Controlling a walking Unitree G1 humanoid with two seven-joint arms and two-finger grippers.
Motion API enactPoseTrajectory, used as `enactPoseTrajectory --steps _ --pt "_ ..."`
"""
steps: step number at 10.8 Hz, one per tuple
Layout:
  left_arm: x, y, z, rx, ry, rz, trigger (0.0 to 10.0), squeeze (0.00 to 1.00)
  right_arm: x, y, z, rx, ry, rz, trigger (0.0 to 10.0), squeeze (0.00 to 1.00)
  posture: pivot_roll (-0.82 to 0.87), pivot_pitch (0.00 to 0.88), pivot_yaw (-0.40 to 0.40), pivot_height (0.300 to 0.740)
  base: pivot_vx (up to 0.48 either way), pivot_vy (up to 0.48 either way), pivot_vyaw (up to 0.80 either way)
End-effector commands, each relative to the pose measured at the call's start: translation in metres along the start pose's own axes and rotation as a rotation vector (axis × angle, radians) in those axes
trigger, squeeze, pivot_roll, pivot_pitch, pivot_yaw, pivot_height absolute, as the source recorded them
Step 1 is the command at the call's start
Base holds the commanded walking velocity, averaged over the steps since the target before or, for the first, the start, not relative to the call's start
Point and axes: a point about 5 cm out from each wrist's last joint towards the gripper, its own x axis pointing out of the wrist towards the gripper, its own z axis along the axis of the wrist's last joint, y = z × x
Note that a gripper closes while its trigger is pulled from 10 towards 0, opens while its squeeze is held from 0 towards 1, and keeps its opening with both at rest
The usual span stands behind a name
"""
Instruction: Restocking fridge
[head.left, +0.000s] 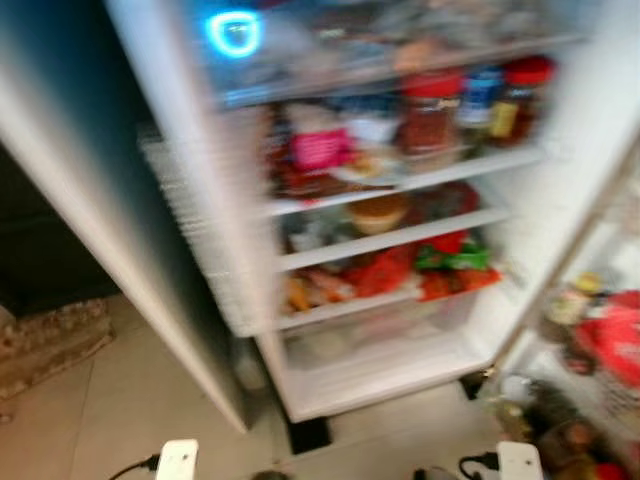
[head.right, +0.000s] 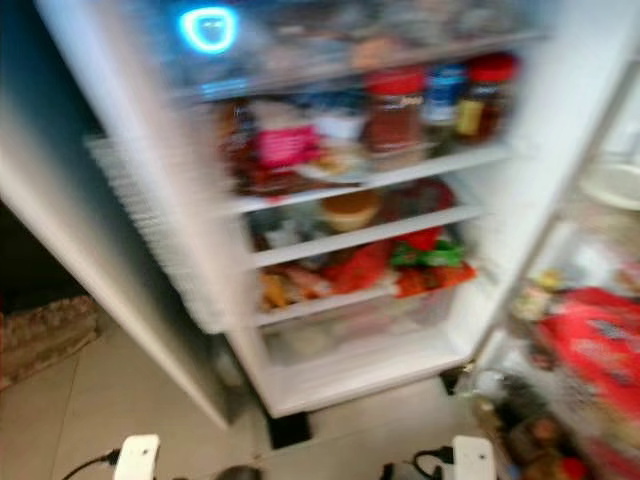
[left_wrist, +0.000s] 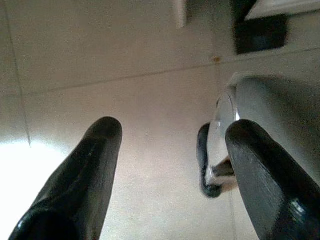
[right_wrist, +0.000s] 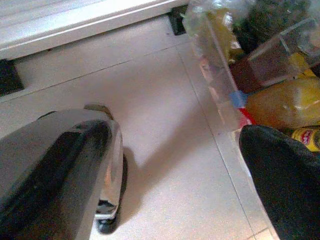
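Standing before the open fridge (head.left: 560, 200), I see its white interior through a blurred head view, shelves stacked from twelve o'clock down toward the middle of what is before me. A blue glowing ring (head.left: 234, 33) shines at eleven o'clock on the upper part. On the upper shelf (head.left: 420, 175) stand red-lidded jars (head.left: 430, 115) with a pink-labelled pack (head.left: 320, 150) at their nine o'clock. One shelf lower sits a round brownish item (head.left: 378, 212), and below that lie red and green packets (head.left: 440, 265). A clear drawer (head.left: 400, 325) is under them. The fridge door (head.left: 600, 360) hangs open at four o'clock, its bins crowded with bottles and a red pack (head.right: 590, 345). The freezer-side door edge (head.left: 150, 280) runs down at nine o'clock, over the beige tiled floor (head.left: 110, 400).

My left gripper (left_wrist: 175, 145) hangs low over the tiles, its two black fingers (left_wrist: 90, 170) spread well apart with nothing between them. My right gripper (right_wrist: 175, 150) also hangs near the floor, fingers (right_wrist: 285, 175) wide apart and empty, just beside the clear door bin (right_wrist: 225, 95) holding an amber bottle (right_wrist: 285, 102).
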Motion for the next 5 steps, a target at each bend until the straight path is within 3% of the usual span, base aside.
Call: enactPoseTrajectory --steps 1,5 --pt "-0.0026 0.0131 -0.0107 -0.003 0.035 0.027 10.0 0.0 -0.0033 0.0094 -0.0134 -0.003 0.055 0.027 10.0 0.0 0.0 0.042 0.064 0.641 0.0 0.454 0.0" --pt "-0.0026 0.0128 -0.0113 0.001 0.037 0.022 10.0 0.0 -0.0036 0.0067 -0.0152 0.001 0.065 0.035 10.0 0.0 -0.02 0.023 0.057 0.641 0.0 0.456 0.0"
